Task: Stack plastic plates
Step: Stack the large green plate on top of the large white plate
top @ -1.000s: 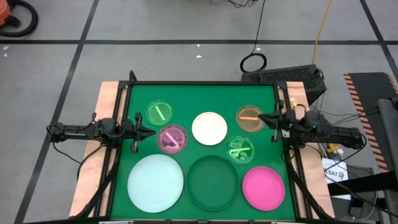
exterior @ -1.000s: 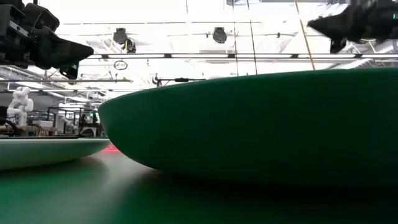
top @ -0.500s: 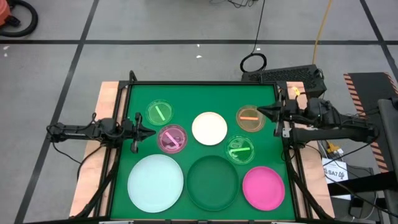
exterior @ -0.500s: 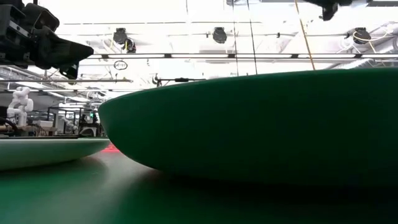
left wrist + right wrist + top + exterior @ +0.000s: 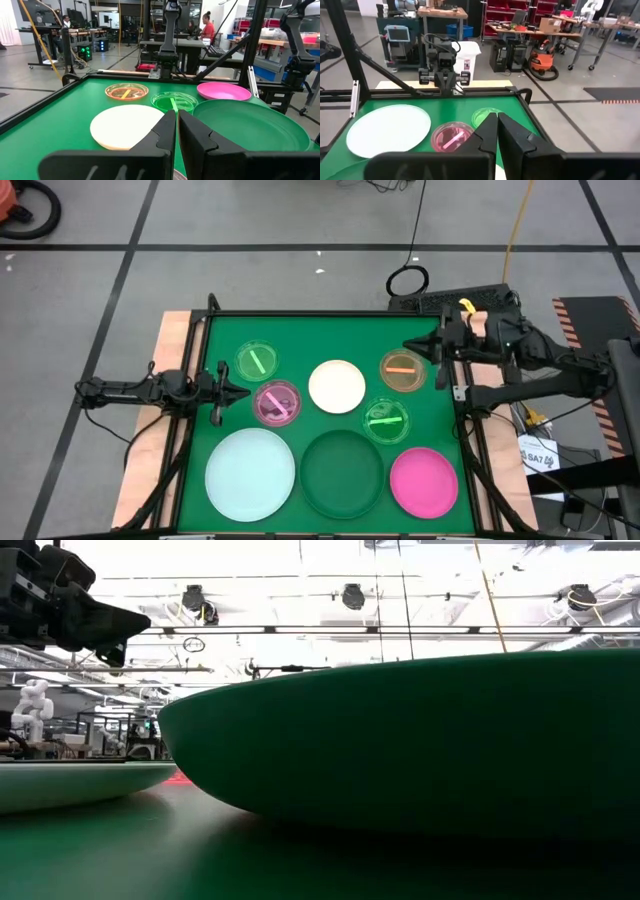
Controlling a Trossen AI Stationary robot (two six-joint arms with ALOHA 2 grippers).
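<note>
Writing: none could be read on any plate or on either gripper.
Right gripper (image 5: pixel 408 346): fingers pressed together on nothing, raised just beside the small orange plate (image 5: pixel 402 370), which lay flat on the green mat (image 5: pixel 230 330).
Left gripper (image 5: pixel 244 392): fingers together, empty, just beside the small purple plate (image 5: pixel 276 402), with one small green plate (image 5: pixel 257 361) close by.
Other small green plate (image 5: pixel 385 420): translucent, between the right gripper and the hot pink plate (image 5: pixel 423 478).
Cream-white plate (image 5: pixel 336 385): round, opaque, smooth, midway between the two grippers.
Pale mint plate (image 5: pixel 250 466): large, shallow, near the left gripper.
Dark green plate (image 5: pixel 343 471): large, smooth-walled, between mint and pink, filling the low view.
</note>
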